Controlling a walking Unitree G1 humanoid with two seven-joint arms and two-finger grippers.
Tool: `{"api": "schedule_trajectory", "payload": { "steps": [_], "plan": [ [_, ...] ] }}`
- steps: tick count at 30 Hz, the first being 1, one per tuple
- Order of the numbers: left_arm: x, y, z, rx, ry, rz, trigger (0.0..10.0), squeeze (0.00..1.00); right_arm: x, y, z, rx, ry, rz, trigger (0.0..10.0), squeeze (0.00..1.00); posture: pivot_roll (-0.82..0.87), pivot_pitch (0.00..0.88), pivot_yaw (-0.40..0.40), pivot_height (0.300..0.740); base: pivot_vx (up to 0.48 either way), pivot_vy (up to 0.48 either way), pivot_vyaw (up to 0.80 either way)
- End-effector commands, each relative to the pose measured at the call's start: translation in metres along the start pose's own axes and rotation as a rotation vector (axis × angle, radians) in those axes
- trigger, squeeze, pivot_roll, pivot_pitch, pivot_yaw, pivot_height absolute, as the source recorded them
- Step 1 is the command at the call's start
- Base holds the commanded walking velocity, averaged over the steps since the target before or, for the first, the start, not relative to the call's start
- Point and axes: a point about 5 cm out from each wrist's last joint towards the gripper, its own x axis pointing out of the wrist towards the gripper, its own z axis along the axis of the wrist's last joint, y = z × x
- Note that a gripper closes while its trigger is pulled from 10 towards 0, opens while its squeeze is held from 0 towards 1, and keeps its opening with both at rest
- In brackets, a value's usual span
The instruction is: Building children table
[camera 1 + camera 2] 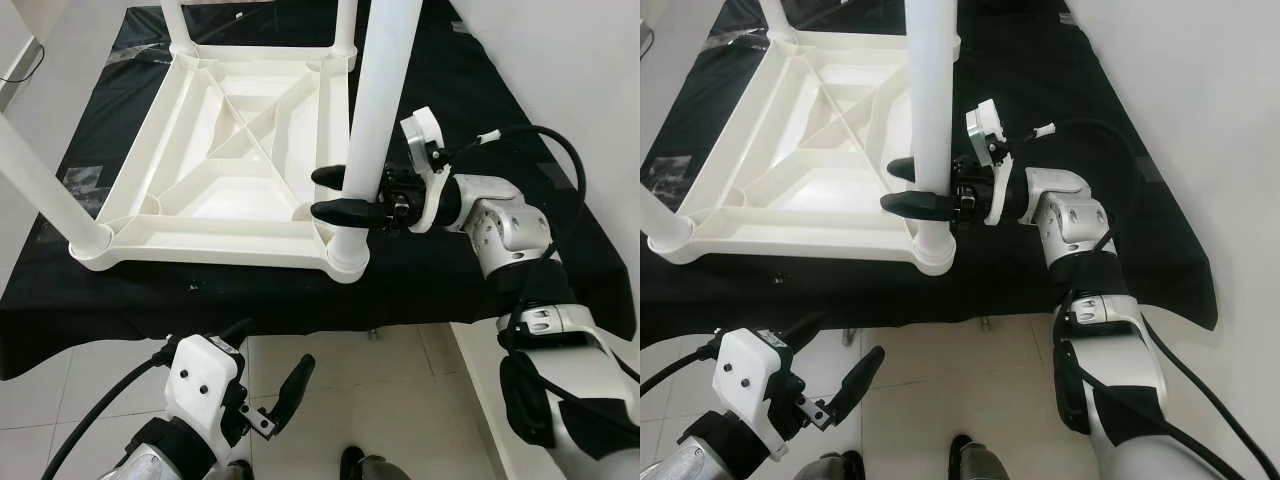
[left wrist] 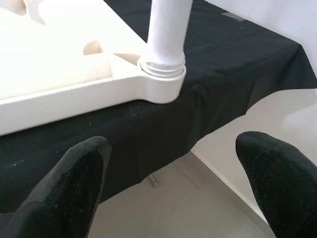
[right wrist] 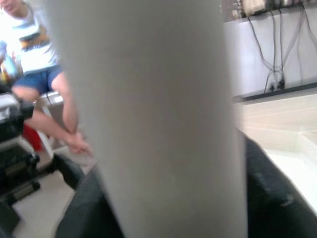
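Observation:
A white plastic children's table [image 1: 200,243] lies upside down on a black-covered bench [image 1: 470,90]. White legs stand in its corners. My right gripper [image 1: 318,194] reaches in from the right and is shut on the near-right leg [image 1: 378,90], well above its socket [image 1: 347,262], one black finger on each side. In the right wrist view that leg [image 3: 153,119] runs between the two fingers [image 3: 277,193]. My left gripper [image 1: 268,355] hangs a little above bench height in front of the bench, open and holding nothing. In the left wrist view the same socket [image 2: 163,79] lies ahead of its spread fingers [image 2: 64,188].
The near-left leg [image 1: 40,185] and two far legs [image 1: 345,25] also stand upright. The black cloth's front edge [image 1: 300,325] hangs over a tiled floor [image 1: 400,400]. A white wall [image 1: 570,60] runs along the right. A person [image 3: 34,59] sits in the background.

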Motion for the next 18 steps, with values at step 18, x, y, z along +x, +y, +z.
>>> {"api": "schedule_trajectory", "payload": {
  "steps": [18],
  "plan": [
    [-0.002, 0.001, -0.004, 0.006, 0.031, -0.003, 10.0, 0.00, 0.005, 0.025, -0.086, -0.046, 0.324, -1.052, 0.0, 0.00, 0.12, 0.256, -0.037, 0.740, 0.000, 0.000, 0.00]
  ]
}}
